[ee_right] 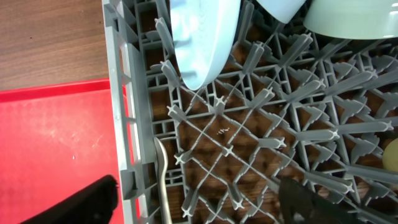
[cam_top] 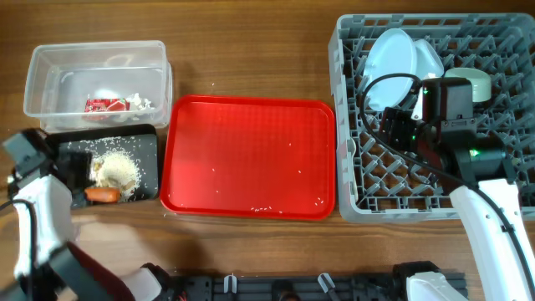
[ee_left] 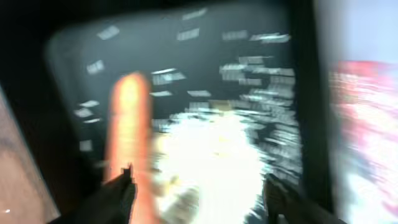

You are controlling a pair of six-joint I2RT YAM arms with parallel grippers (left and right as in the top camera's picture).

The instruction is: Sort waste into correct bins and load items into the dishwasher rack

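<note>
The clear tub holds the red-and-white wrapper and white tissue. The black tray holds beige food scraps and the orange carrot. My left gripper is open and empty over this tray. Its blurred wrist view shows the carrot and scraps between the open fingers. The grey dishwasher rack holds the light blue plate and mint bowl. My right gripper hangs open above the rack.
The red serving tray, with a few crumbs, lies between the black tray and the rack. The right wrist view shows the plate, bowl, silvery spoon handle by the rack's left wall and the yellow cup's edge.
</note>
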